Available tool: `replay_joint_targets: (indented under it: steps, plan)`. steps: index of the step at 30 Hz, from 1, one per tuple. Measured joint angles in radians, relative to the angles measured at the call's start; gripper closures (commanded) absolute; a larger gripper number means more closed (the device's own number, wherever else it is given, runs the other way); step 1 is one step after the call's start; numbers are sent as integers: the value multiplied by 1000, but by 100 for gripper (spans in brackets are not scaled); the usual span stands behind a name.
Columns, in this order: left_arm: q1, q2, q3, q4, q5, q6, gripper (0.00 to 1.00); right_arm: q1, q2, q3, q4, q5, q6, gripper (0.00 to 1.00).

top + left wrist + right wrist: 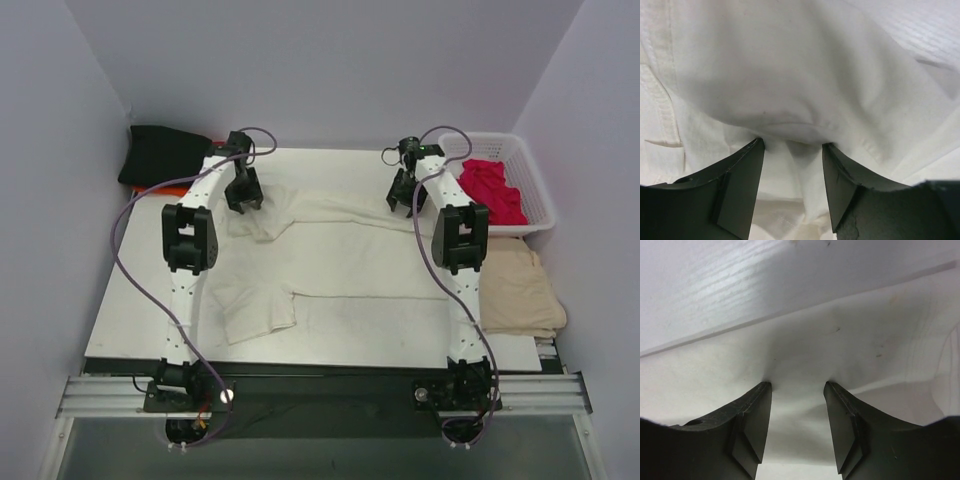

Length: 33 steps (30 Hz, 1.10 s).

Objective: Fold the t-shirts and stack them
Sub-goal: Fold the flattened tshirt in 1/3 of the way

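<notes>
The large cream-white t-shirt (340, 260) lies spread across the table, its far part bunched. My left gripper (243, 198) is down on the bunched far-left sleeve. In the left wrist view its gripper (792, 142) is open, tips pressed into the white cloth (790, 75), with a fold between the fingers. My right gripper (402, 197) is down on the shirt's far right edge. In the right wrist view it (797, 385) is open, tips pressed on the cloth (840, 350). A black t-shirt (160, 152) lies on an orange-red one (172, 188) at the far left. A crimson one (492, 190) is in the basket.
The white lattice basket (535, 175) stands at the far right. A tan folded cloth pad (515, 290) lies at the table's right edge. Purple walls close in on the left, back and right. The table's near edge (300, 362) runs just in front of the arm bases.
</notes>
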Motion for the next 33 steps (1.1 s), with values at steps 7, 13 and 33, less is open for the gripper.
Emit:
replay_joint_targets:
  steps: [7, 13, 33]
  plan:
    - [3, 14, 27, 9, 39, 20, 39, -82, 31, 73, -9, -5, 3, 52]
    - [14, -125, -219, 144, 64, 41, 37, -101, 31, 92, -12, -11, -1, 52]
    - [24, -395, -523, 160, 17, -1, 34, -29, -55, 91, 5, 60, -57, 53]
